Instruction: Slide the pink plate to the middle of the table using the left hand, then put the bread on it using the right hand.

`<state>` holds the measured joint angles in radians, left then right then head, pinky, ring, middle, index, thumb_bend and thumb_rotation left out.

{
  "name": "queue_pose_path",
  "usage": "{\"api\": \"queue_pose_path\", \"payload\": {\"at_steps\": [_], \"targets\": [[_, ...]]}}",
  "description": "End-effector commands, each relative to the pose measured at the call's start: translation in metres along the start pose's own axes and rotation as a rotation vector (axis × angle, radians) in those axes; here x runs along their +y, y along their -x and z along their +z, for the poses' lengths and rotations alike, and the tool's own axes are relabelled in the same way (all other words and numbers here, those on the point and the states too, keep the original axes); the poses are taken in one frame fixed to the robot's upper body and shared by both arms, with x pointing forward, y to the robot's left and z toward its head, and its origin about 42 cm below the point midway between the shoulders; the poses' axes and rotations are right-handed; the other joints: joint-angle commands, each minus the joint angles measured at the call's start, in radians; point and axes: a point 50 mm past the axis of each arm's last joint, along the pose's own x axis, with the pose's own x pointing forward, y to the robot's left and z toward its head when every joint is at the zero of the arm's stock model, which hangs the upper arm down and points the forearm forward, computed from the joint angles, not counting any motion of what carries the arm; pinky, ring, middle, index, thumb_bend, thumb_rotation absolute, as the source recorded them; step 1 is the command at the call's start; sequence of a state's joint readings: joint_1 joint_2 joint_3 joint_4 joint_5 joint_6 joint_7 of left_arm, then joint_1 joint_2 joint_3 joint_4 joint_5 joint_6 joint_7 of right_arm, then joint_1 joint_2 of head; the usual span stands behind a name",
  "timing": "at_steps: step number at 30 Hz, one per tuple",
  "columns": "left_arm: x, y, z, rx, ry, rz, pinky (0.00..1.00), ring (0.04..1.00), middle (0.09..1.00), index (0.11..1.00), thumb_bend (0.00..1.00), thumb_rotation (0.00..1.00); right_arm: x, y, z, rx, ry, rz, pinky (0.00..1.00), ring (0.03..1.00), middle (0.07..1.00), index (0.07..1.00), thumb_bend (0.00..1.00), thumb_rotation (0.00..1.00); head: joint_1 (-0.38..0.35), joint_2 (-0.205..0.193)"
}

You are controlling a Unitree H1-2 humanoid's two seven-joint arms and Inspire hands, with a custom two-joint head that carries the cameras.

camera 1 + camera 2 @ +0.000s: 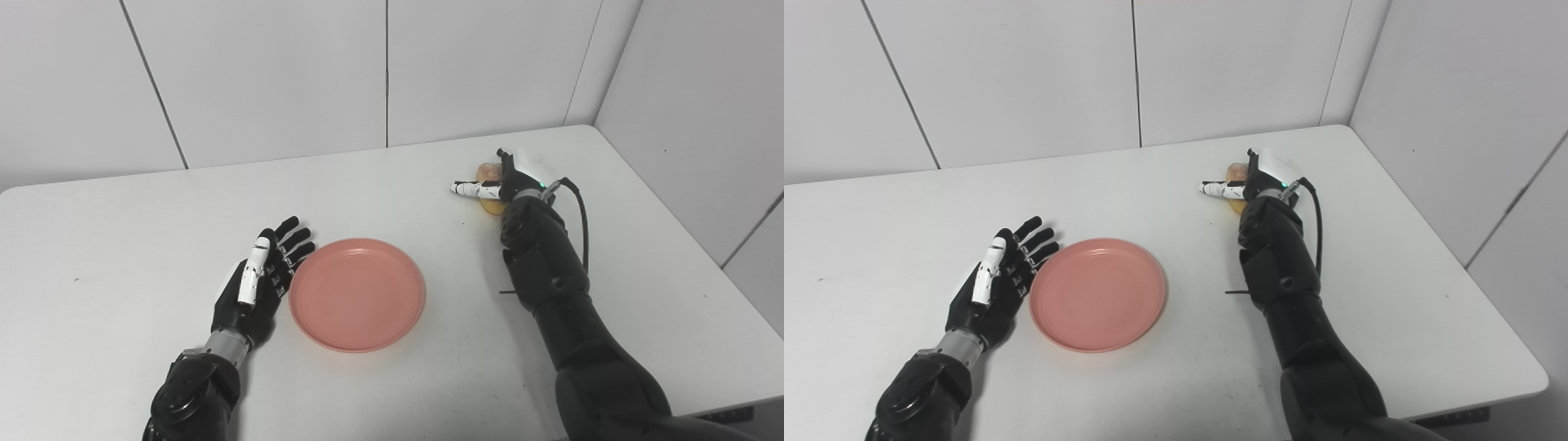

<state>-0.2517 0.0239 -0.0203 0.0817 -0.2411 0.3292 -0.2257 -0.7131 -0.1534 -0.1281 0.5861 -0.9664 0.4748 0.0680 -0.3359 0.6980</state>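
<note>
Left hand (260, 278) lies flat, fingers spread, just beside the plate (357, 294) at mid-bench. Right hand (505, 179) reaches over the bread (488, 173) far right; whether it grips yet, can't tell. It wants a snug wrap before lifting.

The round pink plastic plate (357, 294) looks smooth with a faint sheen — the white table (122, 245) under it is matt. The black-and-white plastic left hand (260, 278) looks glossy — its wrist collar like brushed metal.
</note>
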Motion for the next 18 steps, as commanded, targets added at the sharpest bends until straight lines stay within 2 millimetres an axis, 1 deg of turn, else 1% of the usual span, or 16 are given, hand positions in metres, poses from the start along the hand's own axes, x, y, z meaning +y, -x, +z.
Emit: {"api": "queue_pose_path", "payload": {"at_steps": [1,3,7,9,10,11,12,13,14,16,17,18], "targets": [[0.0042,0.0029,-0.0058,0.043,0.004,0.018,0.88,0.871,0.878,0.87,0.34,1.0,-0.0322,-0.0066,0.0241,-0.053,0.004,-0.096,0.8,0.886,0.907,0.87,0.88,0.53,0.003,0.003],[0.004,0.0029,-0.0057,0.041,0.003,0.018,0.88,0.87,0.878,0.87,0.34,1.0,-0.0323,-0.0069,0.0244,-0.053,0.022,-0.093,0.82,0.9,0.914,0.876,0.87,0.51,0.003,0.003],[0.0036,0.0029,-0.0051,0.044,0.005,0.017,0.89,0.874,0.882,0.873,0.34,1.0,-0.0325,-0.0089,0.0261,-0.053,0.097,-0.076,0.78,0.892,0.922,0.884,0.87,0.49,0.004,0.004],[0.0038,0.0028,-0.0052,0.044,0.007,0.013,0.89,0.877,0.886,0.878,0.34,1.0,-0.033,-0.0093,0.0272,-0.051,0.112,-0.069,0.75,0.875,0.897,0.865,0.85,0.42,0.004,0.004],[0.0037,0.0027,-0.0051,0.044,0.008,0.01,0.89,0.879,0.887,0.881,0.34,1.0,-0.0333,-0.0096,0.0277,-0.046,0.11,-0.069,0.68,0.809,0.835,0.831,0.85,0.38,0.004,0.004],[0.0036,0.0027,-0.005,0.045,0.009,0.01,0.89,0.879,0.888,0.881,0.34,1.0,-0.0335,-0.0099,0.0281,-0.042,0.109,-0.069,0.67,0.795,0.824,0.825,0.85,0.37,0.004,0.004],[0.0035,0.0027,-0.0049,0.045,0.009,0.01,0.89,0.878,0.887,0.881,0.34,1.0,-0.0336,-0.01,0.0283,-0.039,0.108,-0.069,0.61,0.736,0.777,0.805,0.85,0.35,0.004,0.004],[0.0034,0.0027,-0.0048,0.046,0.009,0.011,0.89,0.878,0.887,0.881,0.34,1.0,-0.0337,-0.0103,0.0289,-0.039,0.111,-0.069,0.59,0.716,0.761,0.798,0.85,0.34,0.004,0.004],[0.0034,0.0027,-0.0048,0.046,0.009,0.011,0.89,0.877,0.886,0.88,0.34,1.0,-0.0337,-0.0103,0.0292,-0.039,0.114,-0.07,0.52,0.644,0.708,0.766,0.82,0.31,0.004,0.004],[0.0037,0.0024,-0.0048,0.047,0.004,0.011,0.89,0.876,0.886,0.879,0.34,1.0,-0.0344,-0.0097,0.0307,-0.051,0.137,-0.082,0.46,0.584,0.657,0.729,0.79,0.26,0.004,0.004],[0.0038,0.0023,-0.0049,0.047,0.003,0.01,0.89,0.877,0.886,0.878,0.34,1.0,-0.0348,-0.0096,0.0314,-0.055,0.148,-0.085,0.43,0.544,0.622,0.711,0.77,0.22,0.004,0.004],[0.0039,0.0023,-0.0049,0.046,0.002,0.009,0.89,0.877,0.886,0.878,0.34,1.0,-0.0353,-0.0096,0.0319,-0.058,0.156,-0.087,0.42,0.54,0.617,0.707,0.76,0.21,0.004,0.004]]}}
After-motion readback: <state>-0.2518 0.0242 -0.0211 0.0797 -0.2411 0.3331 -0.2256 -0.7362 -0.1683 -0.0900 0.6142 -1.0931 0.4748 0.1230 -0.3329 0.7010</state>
